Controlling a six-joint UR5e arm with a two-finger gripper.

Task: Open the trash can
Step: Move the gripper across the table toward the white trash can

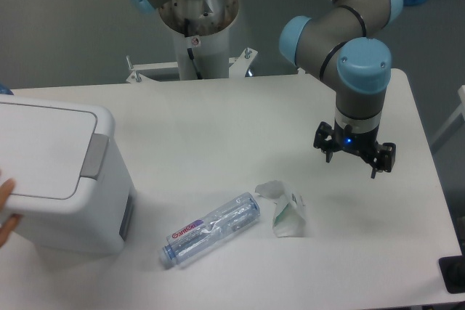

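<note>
At nine o'clock on the table [218, 121], the trash can [62, 179] sits with its flat white lid down and grey push tab [94, 156] facing the arm, within reach for a press. It is boxy, white and round-cornered. The gripper [354, 161] hangs at three o'clock, empty; its jaws seem parted, though the view is small.

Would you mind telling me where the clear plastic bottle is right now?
The clear plastic bottle lies on its side near the table's front edge, between the trash can and crumpled wrapper.
</note>
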